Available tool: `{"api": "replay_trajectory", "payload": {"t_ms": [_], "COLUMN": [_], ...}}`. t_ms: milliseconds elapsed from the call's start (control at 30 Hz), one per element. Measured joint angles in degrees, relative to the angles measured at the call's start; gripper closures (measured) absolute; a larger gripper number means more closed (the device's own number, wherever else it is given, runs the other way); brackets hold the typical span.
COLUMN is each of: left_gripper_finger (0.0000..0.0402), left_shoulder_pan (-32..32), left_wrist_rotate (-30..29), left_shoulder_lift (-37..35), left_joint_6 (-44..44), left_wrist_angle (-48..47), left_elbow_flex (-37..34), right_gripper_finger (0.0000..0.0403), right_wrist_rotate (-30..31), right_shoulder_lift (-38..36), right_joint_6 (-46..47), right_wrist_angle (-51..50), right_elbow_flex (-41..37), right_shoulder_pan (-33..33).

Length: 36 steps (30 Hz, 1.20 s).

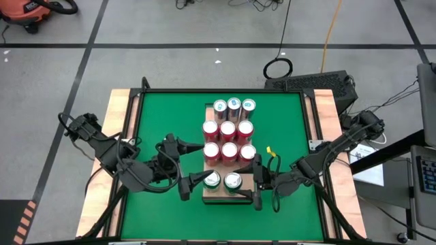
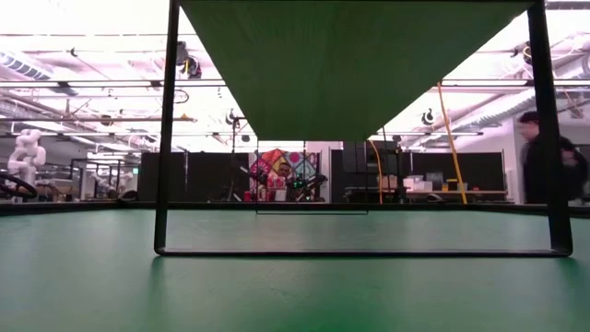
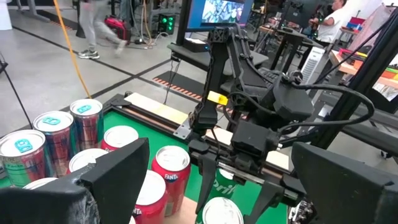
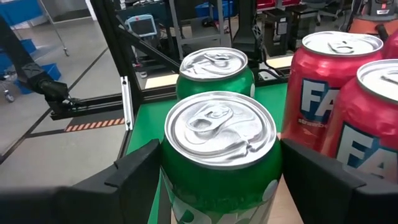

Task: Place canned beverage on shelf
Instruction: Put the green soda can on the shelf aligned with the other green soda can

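Observation:
The pale wooden shelf [image 1: 222,198] lies lengthwise in the middle of the green table. On it stand three blue-topped cans [image 1: 234,105] at the far end, several red cans [image 1: 228,139] in the middle, and two green cans at the near end. My right gripper [image 1: 245,182] is part open around the right green can [image 1: 233,181]. My left gripper [image 1: 196,182] is open beside the left green can [image 1: 212,180], on its left. It does not touch that can. My right gripper is around the right green can at its side wall [image 4: 180,186], just under the top rim, one finger [image 4: 134,177] on each side. The fingers come level from the table's right. The can stands upright on the near end of the shelf [image 4: 292,211].
Red cans [image 4: 323,93] stand close behind the right green can, and the other green can [image 4: 214,71] is right beside it. Wooden strips [image 1: 124,116] edge the table. A black frame [image 2: 166,129] stands over it. A person [image 2: 546,157] is in the room beyond.

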Motion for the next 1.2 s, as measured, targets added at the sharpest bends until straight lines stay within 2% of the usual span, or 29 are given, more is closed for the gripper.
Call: {"api": "replay_trajectory", "payload": {"t_ms": [167, 400, 600, 800, 933, 1067, 1200], "left_gripper_finger": [0.0008, 0.0008, 0.0008, 0.0008, 0.0008, 0.0008, 0.0008], "left_shoulder_pan": [0.0, 0.0, 0.0, 0.0, 0.0, 0.0, 0.0], "left_wrist_rotate": [0.0, 0.0, 0.0, 0.0, 0.0, 0.0, 0.0], "left_shoulder_lift": [0.0, 0.0, 0.0, 0.0, 0.0, 0.0, 0.0], "left_joint_6": [0.0, 0.0, 0.0, 0.0, 0.0, 0.0, 0.0], "left_wrist_angle": [-0.3, -1.1, -1.3, -2.1, -2.3, -2.3, -2.9], "left_elbow_flex": [0.0, 0.0, 0.0, 0.0, 0.0, 0.0, 0.0], "right_gripper_finger": [0.0104, 0.0057, 0.0036, 0.0039, 0.0048, 0.005, 0.0065], "right_wrist_rotate": [0.0, -0.1, 0.0, -0.3, -0.3, -0.2, -0.3], "right_shoulder_lift": [0.0, -0.1, -3.2, -9.2, -11.8, -11.7, -9.2], "right_joint_6": [-0.2, -0.2, 1.0, 2.2, 7.6, 16.2, 21.2], "right_wrist_angle": [-0.2, -0.5, -0.1, -0.6, -8.6, -17.0, -19.1], "right_elbow_flex": [0.0, 0.0, -0.1, -0.1, -0.1, -0.1, -0.1], "right_shoulder_pan": [0.1, 0.2, 0.2, 1.8, 3.8, 5.6, 7.0]}}
